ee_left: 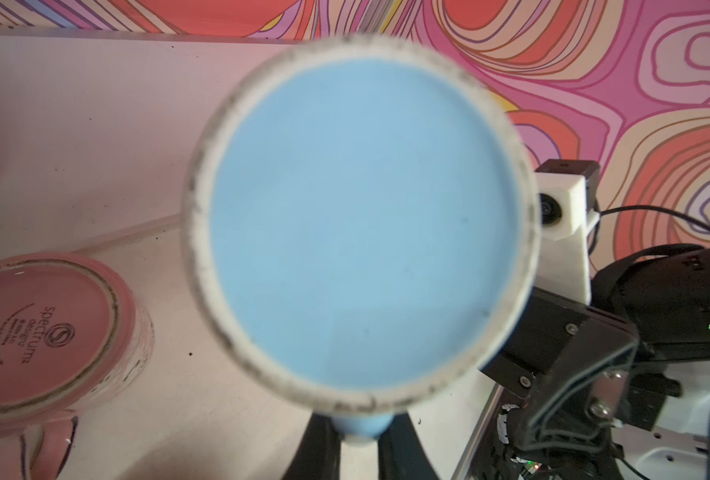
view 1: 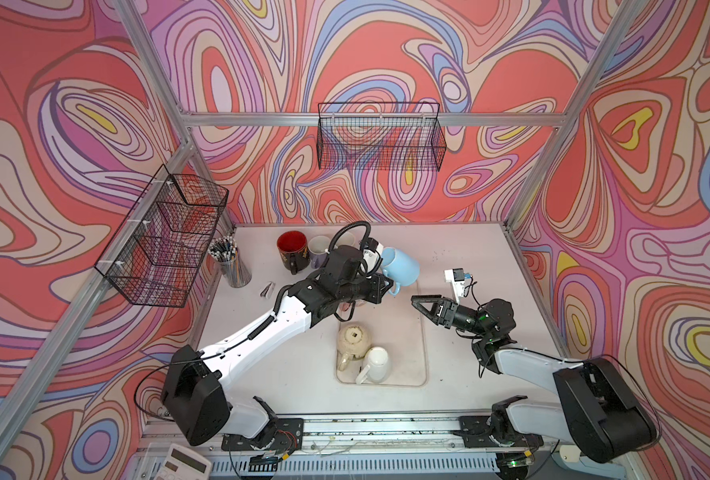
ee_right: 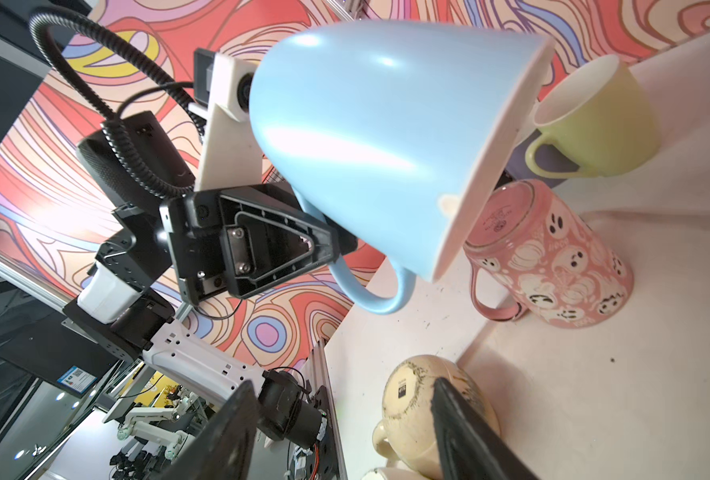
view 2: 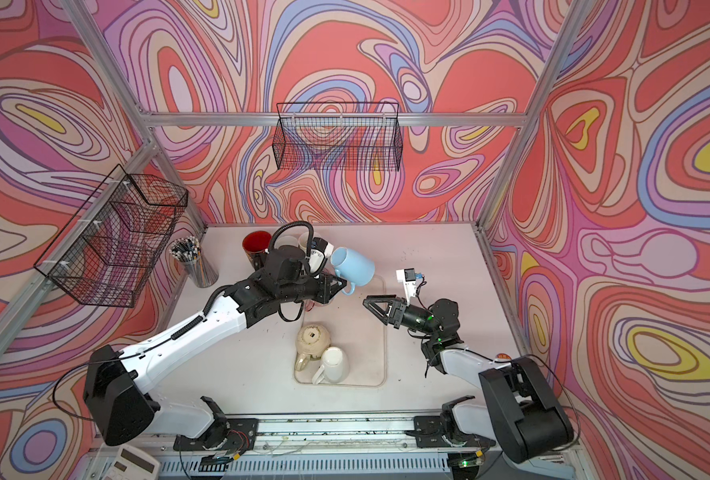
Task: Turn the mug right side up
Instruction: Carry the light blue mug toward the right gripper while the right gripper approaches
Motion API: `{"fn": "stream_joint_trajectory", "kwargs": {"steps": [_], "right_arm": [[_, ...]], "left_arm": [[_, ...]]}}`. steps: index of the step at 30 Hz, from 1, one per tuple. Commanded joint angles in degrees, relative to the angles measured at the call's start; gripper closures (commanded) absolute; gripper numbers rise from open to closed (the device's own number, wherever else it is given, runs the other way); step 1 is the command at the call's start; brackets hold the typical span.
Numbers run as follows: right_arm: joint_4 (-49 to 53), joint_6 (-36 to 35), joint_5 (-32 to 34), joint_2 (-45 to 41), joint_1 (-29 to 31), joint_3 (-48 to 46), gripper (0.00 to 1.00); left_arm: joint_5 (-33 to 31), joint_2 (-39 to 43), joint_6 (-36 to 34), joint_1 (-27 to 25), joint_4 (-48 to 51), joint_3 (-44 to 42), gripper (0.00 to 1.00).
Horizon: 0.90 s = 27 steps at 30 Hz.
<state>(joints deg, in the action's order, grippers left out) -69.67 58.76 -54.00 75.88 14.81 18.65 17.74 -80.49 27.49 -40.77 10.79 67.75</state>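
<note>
7 mugs: 1 light blue mug [view 1: 403, 268], 1 dark mug with a red inside [view 1: 292, 248], 1 lavender mug [view 1: 317, 254], 1 pale yellow mug [ee_right: 594, 120], 1 pink ghost-print mug [ee_right: 561, 266], 1 cream mug [view 1: 354, 340], 1 white mug [view 1: 376, 363]. 2 wire baskets: 1 back-wall basket [view 1: 380, 137], 1 side-wall basket [view 1: 166, 241]. 1 tray [view 1: 405, 332], 1 pencil holder [view 1: 235, 270], 1 calculator [view 1: 181, 461].

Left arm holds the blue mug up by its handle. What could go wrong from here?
The left gripper pinches only the handle, so the tilted blue mug could swing or slip while turning. The upside-down pink ghost mug stands close by; lowering might knock it. The open right gripper hovers close by too.
</note>
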Motion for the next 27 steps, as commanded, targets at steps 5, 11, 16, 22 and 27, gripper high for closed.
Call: {"fn": "stream_joint_trajectory", "kwargs": {"steps": [5, 11, 16, 22, 27], "right_arm": [[-15.6, 7.1, -1.7, 5.4, -0.5, 2.9, 0.35], [-15.7, 8.2, -2.9, 7.1, -0.6, 6.0, 0.35], [-15.6, 8.9, -3.3, 8.2, -0.6, 7.7, 0.35], [-15.7, 9.5, -3.7, 9.4, -0.6, 9.4, 0.35], [-15.6, 10.2, -3.7, 9.8, -0.6, 11.1, 0.36]], "left_arm": [[6.9, 4.9, 5.7, 1.2, -17.0, -3.4, 1.00], [9.1, 5.3, 8.2, 1.7, -23.4, -6.2, 1.00], [10.5, 4.5, 9.8, 2.0, -27.5, -7.2, 1.00], [12.4, 3.3, 11.9, 2.5, -32.0, -7.4, 1.00], [14.4, 1.2, 14.4, 2.5, -36.8, -8.4, 1.00]]}}
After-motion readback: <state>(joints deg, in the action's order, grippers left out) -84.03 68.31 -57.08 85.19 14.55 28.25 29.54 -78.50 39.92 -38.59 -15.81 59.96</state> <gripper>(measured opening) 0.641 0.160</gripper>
